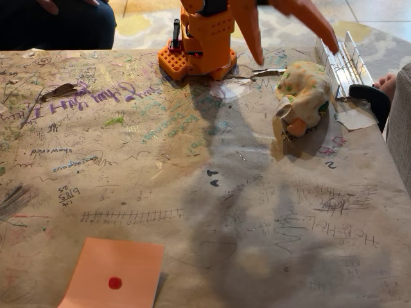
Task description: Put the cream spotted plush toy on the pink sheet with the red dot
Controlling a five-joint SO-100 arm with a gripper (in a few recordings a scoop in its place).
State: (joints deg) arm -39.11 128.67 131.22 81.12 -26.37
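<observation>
The cream spotted plush toy [303, 90] lies curled at the table's back right, with orange and green spots, an orange foot and a small tag toward the front. My orange gripper [295, 56] hangs just behind and above it, open wide. One finger [253, 45] points down to the left of the plush, and the other finger [321, 32] reaches over its right side. Neither finger touches the toy. The pink sheet [96, 263] with its red dot [115, 282] lies flat at the front left edge, far from the plush.
The table [192, 192] is covered in scribbled brown paper. My arm's orange base [196, 51] stands at the back centre. A metal bracket [340, 61] and black clamp [369, 96] sit at the right edge. A person's hands [387, 82] and dark clothing [58, 22] show.
</observation>
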